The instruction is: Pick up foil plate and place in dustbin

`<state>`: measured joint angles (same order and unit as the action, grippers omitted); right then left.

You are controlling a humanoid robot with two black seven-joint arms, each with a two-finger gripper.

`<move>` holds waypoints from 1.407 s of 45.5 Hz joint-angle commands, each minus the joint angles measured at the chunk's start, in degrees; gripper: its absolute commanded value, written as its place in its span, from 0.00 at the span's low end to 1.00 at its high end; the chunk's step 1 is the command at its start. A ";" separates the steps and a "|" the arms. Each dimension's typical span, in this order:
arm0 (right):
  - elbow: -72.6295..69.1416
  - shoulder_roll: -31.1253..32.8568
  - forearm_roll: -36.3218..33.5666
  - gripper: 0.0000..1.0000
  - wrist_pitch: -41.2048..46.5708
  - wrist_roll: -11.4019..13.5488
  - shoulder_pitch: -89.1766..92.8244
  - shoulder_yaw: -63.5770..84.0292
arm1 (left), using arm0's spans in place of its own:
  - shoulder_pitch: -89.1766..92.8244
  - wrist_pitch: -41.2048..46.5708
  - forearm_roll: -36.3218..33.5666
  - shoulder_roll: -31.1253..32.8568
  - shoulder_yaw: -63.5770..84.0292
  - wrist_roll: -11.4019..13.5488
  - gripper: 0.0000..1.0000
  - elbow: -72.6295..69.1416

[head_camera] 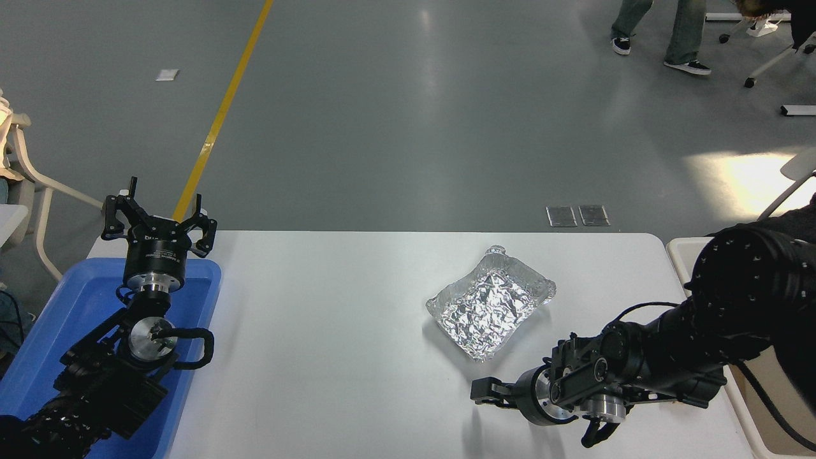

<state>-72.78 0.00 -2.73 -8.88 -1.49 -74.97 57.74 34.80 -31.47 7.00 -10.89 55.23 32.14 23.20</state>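
Note:
The foil plate (489, 307) is a shiny, crinkled silver tray lying flat on the white table (331, 357), right of centre. My right gripper (484, 390) reaches in from the lower right and points down. It hovers low over the table just in front of the plate's near corner, without touching it, and holds nothing. The dustbin (681, 254) is a cream bin at the table's right edge, mostly hidden behind my right arm. My left gripper (159, 213) is parked open over the blue tray at the left.
A shallow blue tray (76, 306) lies on the table's left end under my left arm. A white chair (32, 178) stands at the far left. A person's legs (682, 32) and chair bases show on the floor at the top right.

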 commanded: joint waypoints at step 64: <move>-10.97 4.83 0.45 1.00 45.51 0.09 -63.19 1.06 | 0.00 0.00 0.03 -0.01 -0.04 0.03 0.99 0.01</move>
<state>-83.95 2.16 -2.44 23.21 -1.41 -123.20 59.40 34.81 -31.47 7.02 -10.90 55.33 32.17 23.20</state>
